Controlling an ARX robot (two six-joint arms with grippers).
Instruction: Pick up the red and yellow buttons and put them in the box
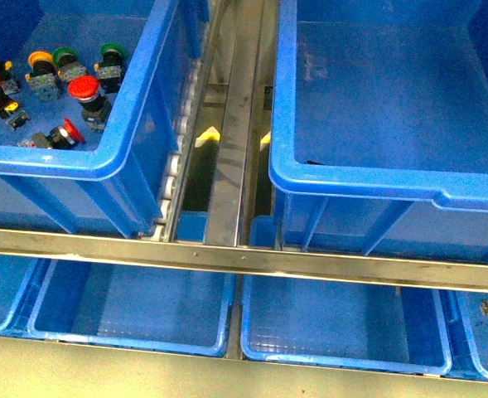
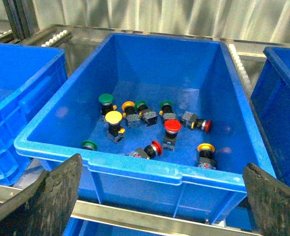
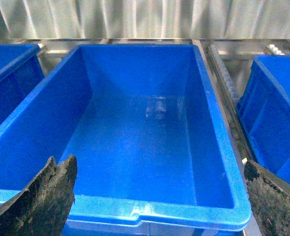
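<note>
Front view shows the box (image 1: pixel 376 108) on the right, deep blue and bare inside, with a second blue crate (image 1: pixel 103 166) to its left across a metal rail (image 1: pixel 235 99). By that crate's near rim the left claw (image 2: pixel 162 164) hangs spread wide, gripping nothing. The right claw (image 3: pixel 159 164) is likewise spread wide and empty by the box's near rim. A red button (image 2: pixel 172 126) and a yellow button (image 2: pixel 113 117) stand among green-capped buttons (image 2: pixel 105 99) on the crate floor, touched by neither claw.
</note>
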